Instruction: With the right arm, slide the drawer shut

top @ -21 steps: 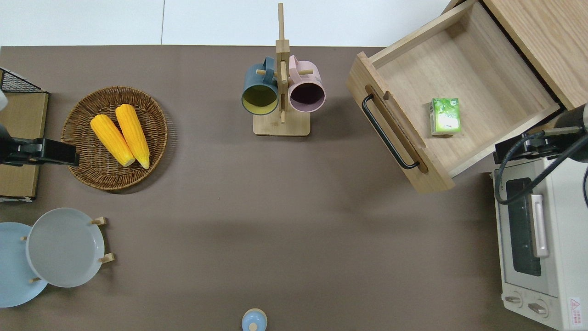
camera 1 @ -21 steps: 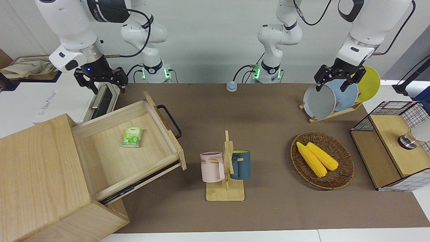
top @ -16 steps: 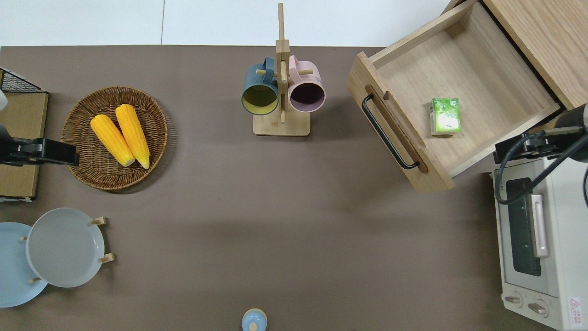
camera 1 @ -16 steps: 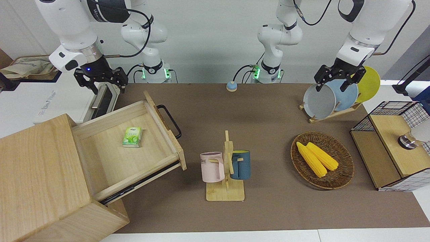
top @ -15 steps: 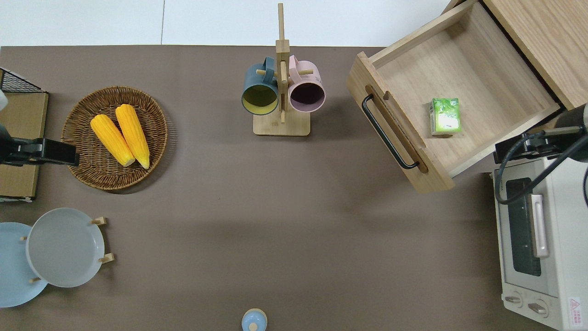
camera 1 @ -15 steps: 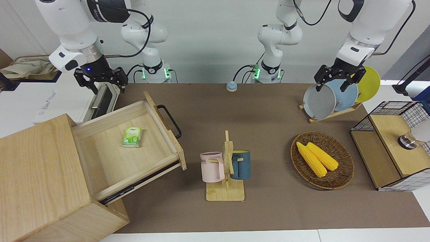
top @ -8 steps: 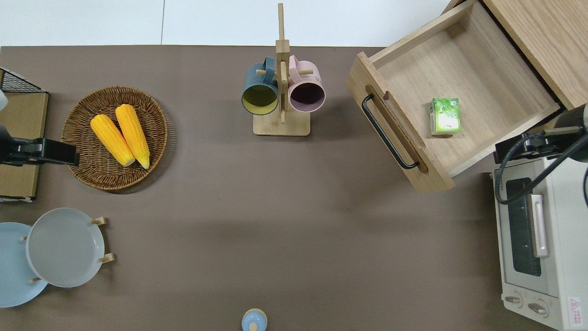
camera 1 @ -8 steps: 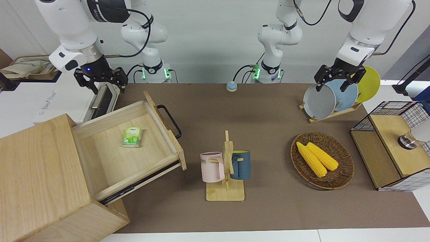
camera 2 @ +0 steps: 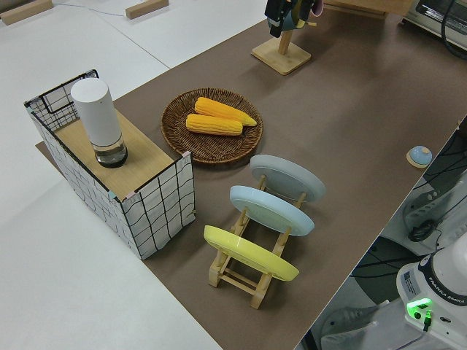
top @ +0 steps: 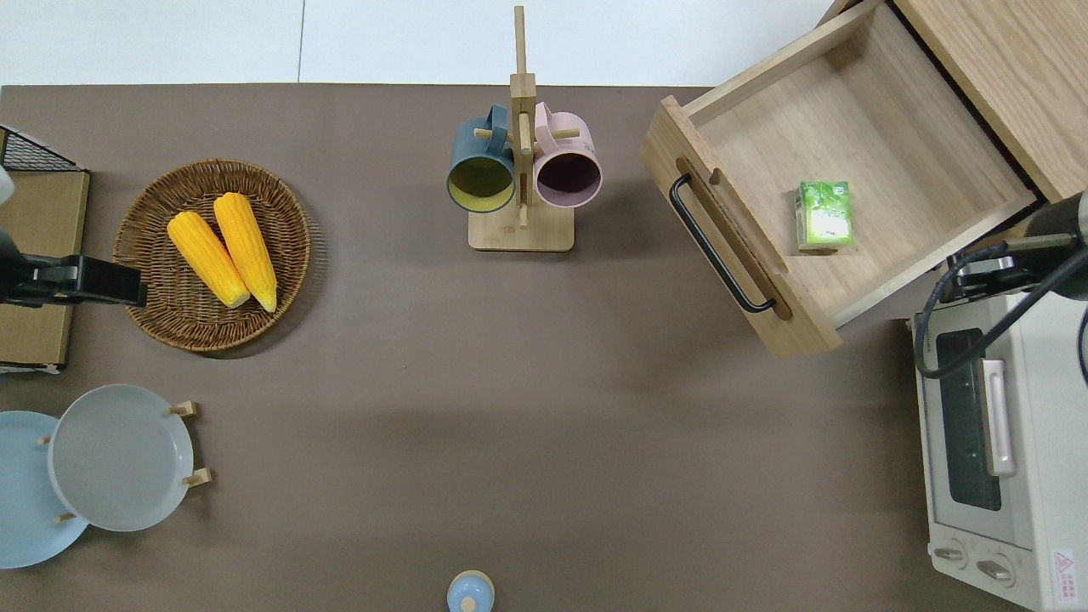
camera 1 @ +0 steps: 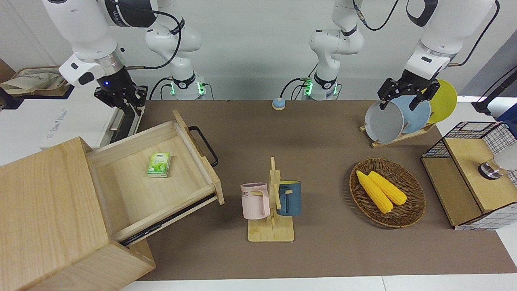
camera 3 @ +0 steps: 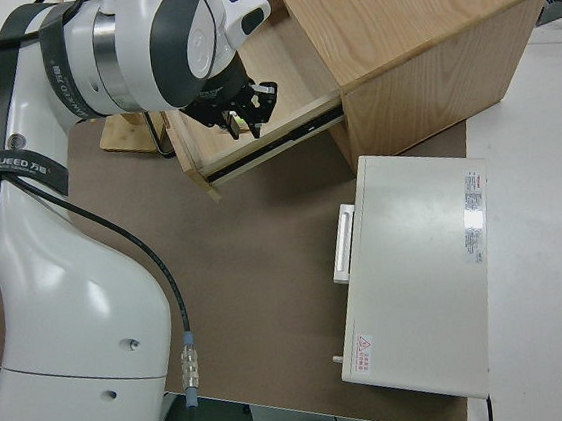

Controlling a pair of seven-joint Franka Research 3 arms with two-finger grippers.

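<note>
Cabinet [camera 1: 44, 210] is sitting at the right arm's end of the table, far from the robots. The drawer [camera 1: 133, 178] is standing pulled well out of it, angled toward the table middle, and its black bar handle [camera 1: 204, 145] is facing the mug rack; nothing is touching the handle. A small green packet [camera 1: 159, 164] is lying flat on the drawer floor.

The right gripper [camera 1: 121, 106] is hanging up in the air over the farther edge of the white toaster oven [camera 1: 60, 121], just beside the drawer's side wall that is nearer to the robots. It is apart from the drawer, with its fingers partly open and nothing between them.

The wooden mug rack [camera 1: 272, 226] is standing mid-table, carrying a pink mug [camera 1: 254, 201] and a blue mug [camera 1: 290, 198]. Toward the left arm's end, a wicker basket [camera 1: 416, 210] is holding two corn cobs [camera 1: 381, 192]. Nearer to the robots than the basket, plates [camera 1: 383, 121] are standing upright in a rack. The left arm is parked; the left gripper [camera 1: 402, 103] is showing its fingers apart, gripping nothing. A wire-mesh wood box [camera 1: 472, 178] is sitting at the left arm's table end.
</note>
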